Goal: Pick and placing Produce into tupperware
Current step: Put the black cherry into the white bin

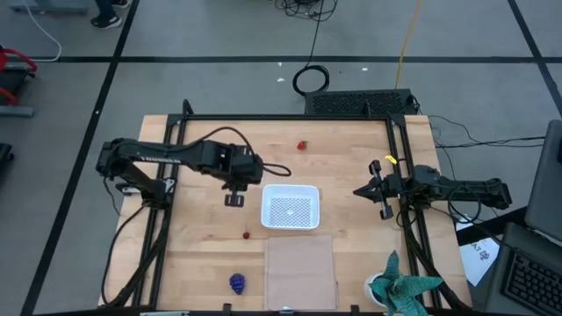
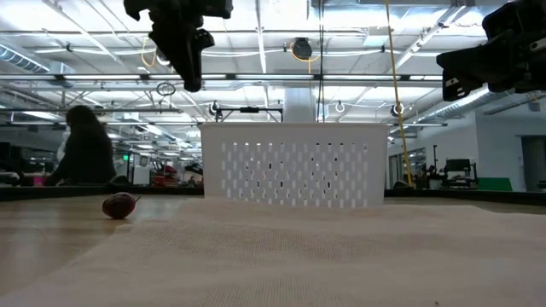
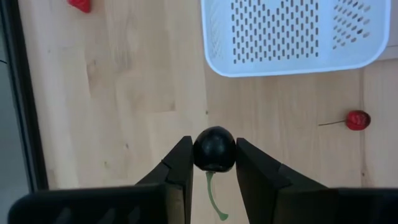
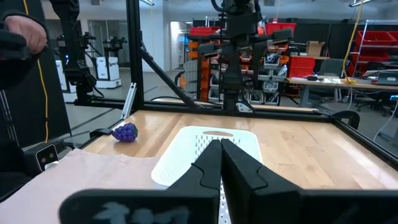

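My left gripper (image 3: 214, 163) hangs above the table just left of the white tub (image 1: 291, 207), shut on the dark round berry (image 3: 214, 148). The red strawberry (image 1: 302, 145) lies toward the far edge. The cherry (image 1: 247, 234) lies on its side on the wood near the tub's near-left corner, also visible in the left wrist view (image 3: 357, 119). The purple grape bunch (image 1: 237, 283) rests by the near edge. My right gripper (image 4: 221, 149) waits shut, in the air right of the tub (image 4: 186, 155). My left gripper pinches the dark round berry (image 3: 214, 149) between its two fingertips (image 3: 180, 163), one on either side of the round body. The fingers come from above, pointing down. The berry is lifted clear of the table, and its green stem (image 3: 212, 198) hangs beneath it.
A pale tan rectangular panel (image 1: 301, 268) lies flat just near of the tub. A teal-and-white cloth-like object (image 1: 401, 288) sits at the near right corner. Black frame rails (image 1: 162, 219) run along the table's left and right sides. A person (image 2: 84, 149) stands in the room behind.
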